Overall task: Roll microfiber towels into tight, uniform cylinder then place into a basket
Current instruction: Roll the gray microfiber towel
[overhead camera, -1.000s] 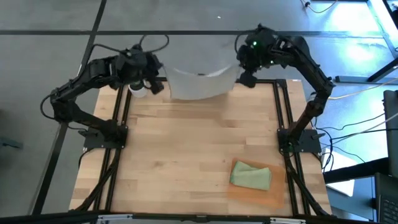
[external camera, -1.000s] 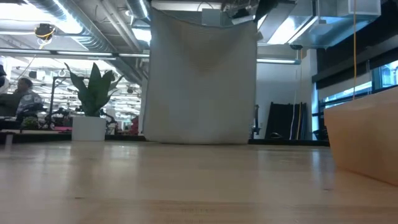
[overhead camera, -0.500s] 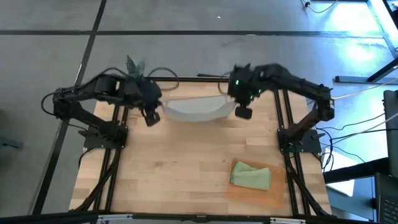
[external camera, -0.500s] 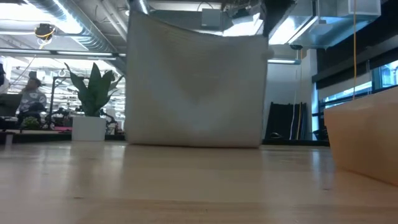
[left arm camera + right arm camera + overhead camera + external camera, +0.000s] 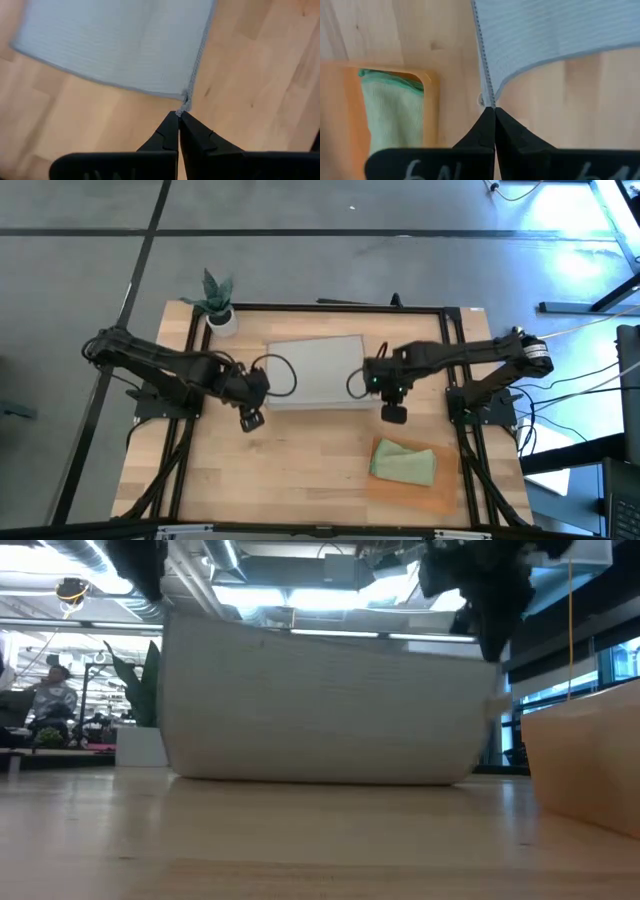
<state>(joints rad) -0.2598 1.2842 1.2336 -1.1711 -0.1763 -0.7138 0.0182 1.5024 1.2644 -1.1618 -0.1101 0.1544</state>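
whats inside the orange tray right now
A bundled green towel lies in the orange tray, covering much of its floor; what is beneath it cannot be seen. The grey towel is outside the tray, out on the table.

A pale grey thin microfiber towel (image 5: 315,370) hangs spread over the middle of the pale wooden plank tabletop (image 5: 300,460), its lower edge touching the wood. The dark two-finger left gripper (image 5: 179,116) is pinched on the towel's near left corner, and the dark two-finger right gripper (image 5: 490,109) is pinched on its near right corner (each arm reaching in from its own side). A small potted plant in a white pot (image 5: 217,298) stands at the far left corner, behind the towel. A shallow rectangular orange-brown basket (image 5: 425,498) sits at the near right, with a bundled sage green towel (image 5: 404,461) lying in it.
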